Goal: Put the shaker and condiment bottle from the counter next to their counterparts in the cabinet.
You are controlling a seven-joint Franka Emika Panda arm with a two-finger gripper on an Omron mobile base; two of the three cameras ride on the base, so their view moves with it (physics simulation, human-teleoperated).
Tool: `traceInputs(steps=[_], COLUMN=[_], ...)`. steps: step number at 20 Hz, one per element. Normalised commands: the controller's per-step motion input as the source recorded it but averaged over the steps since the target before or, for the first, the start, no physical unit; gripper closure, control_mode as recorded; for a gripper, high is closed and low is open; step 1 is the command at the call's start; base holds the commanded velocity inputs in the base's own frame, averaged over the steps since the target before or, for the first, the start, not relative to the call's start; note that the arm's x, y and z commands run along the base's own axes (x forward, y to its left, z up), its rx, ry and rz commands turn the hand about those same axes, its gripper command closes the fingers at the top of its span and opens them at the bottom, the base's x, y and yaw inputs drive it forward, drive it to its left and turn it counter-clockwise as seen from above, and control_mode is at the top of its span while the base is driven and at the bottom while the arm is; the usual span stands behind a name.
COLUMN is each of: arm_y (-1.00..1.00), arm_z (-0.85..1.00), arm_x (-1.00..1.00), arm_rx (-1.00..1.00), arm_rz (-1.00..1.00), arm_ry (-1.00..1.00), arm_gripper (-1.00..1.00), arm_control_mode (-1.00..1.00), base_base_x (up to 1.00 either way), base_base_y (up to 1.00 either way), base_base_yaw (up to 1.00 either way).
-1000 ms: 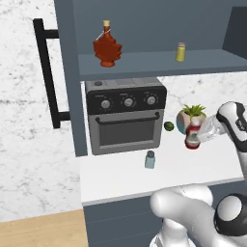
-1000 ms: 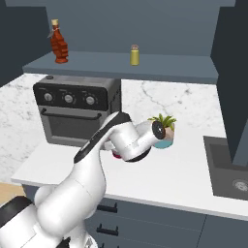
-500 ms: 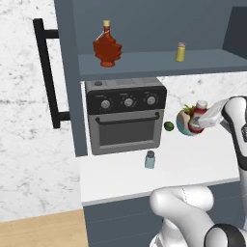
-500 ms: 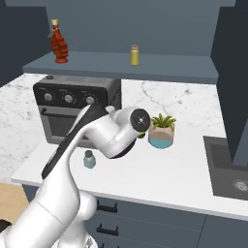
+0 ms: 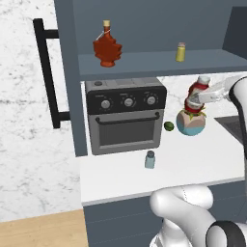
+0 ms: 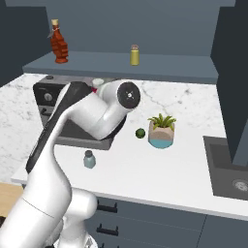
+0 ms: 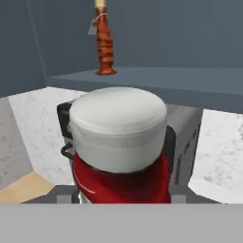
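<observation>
My gripper [image 5: 195,100] is shut on the condiment bottle [image 5: 198,89], a small red bottle with a white cap, held tilted in the air above the potted plant, just under the cabinet shelf [image 5: 159,63]. In the hand view its white cap [image 7: 118,127] is close up, with the red body below. The pale blue-grey shaker [image 5: 150,159] stands on the white counter [image 5: 202,159] in front of the toaster oven; it also shows in the right base view [image 6: 89,159]. On the shelf stand the maple-leaf bottle [image 5: 107,48] at left and the yellow shaker [image 5: 180,52] at right.
A black toaster oven [image 5: 126,116] sits under the shelf. A potted plant [image 5: 191,123] and a lime [image 5: 169,126] stand to its right, with a sink [image 6: 227,164] farther right. The open cabinet door with its black bar handle [image 5: 48,72] hangs at left.
The arm has raised the condiment bottle from just above the counter to above the plant, near shelf height. The shaker has not moved.
</observation>
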Motion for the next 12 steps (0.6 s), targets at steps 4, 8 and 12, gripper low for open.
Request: traceInputs(steps=[4, 8, 12], arm_y=[0.58, 0.29, 0.3], arm_z=[0.95, 0.08, 0.54], arm_x=[-0.01, -0.41, -0.16], arm_rx=[0.04, 0.0, 0.03], arm_rz=[0.0, 0.0, -0.12], arm_ry=[0.05, -0.15, -0.14], arm_gripper=[1.0, 1.0, 1.0], arm_control_mode=[-1.0, -1.0, -1.0], base_base_x=[0.0, 0.0, 0.0], base_base_y=[0.0, 0.0, 0.0], base_base_yaw=[0.0, 0.0, 0.0])
